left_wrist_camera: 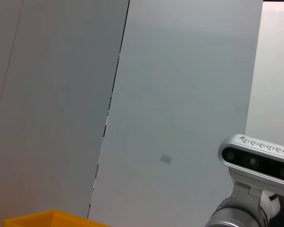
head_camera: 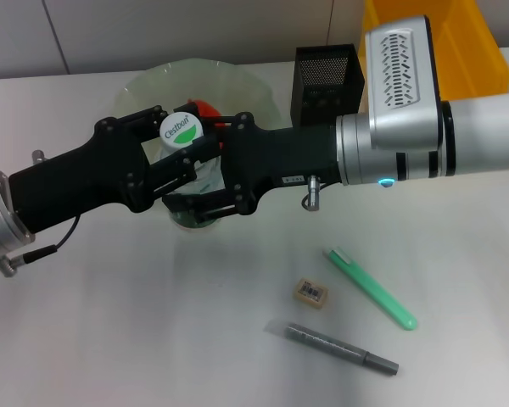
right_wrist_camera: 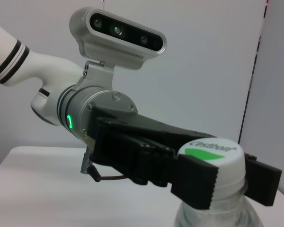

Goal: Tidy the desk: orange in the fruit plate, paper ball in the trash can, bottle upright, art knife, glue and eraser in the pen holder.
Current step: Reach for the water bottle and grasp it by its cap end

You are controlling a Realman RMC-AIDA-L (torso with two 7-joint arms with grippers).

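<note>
You are looking down on a plain white desk (head_camera: 153, 339) backed by a pale grey panelled wall (left_wrist_camera: 180, 94). Both arms meet over its far middle. Your left gripper (head_camera: 187, 153) is clamped on the neck of the water bottle (head_camera: 181, 131), just under its white Cestbon cap; the right wrist view shows the black fingers (right_wrist_camera: 196, 182) pressed against either side of that cap, with the bottle standing upright. Your right gripper (head_camera: 205, 165) reaches in from the opposite side with its fingers around the bottle's body lower down, though you cannot tell whether they grip it. Behind the bottle sits the clear green fruit plate (head_camera: 246, 85) with the orange (head_camera: 208, 108) in it. The black mesh pen holder (head_camera: 325, 78) stands beside the plate, a yellow bin (head_camera: 471, 47) at the far right corner. Nearer you lie the eraser (head_camera: 311, 292), the green art knife (head_camera: 371, 288) and the grey glue stick (head_camera: 342, 348), all apart.
</note>
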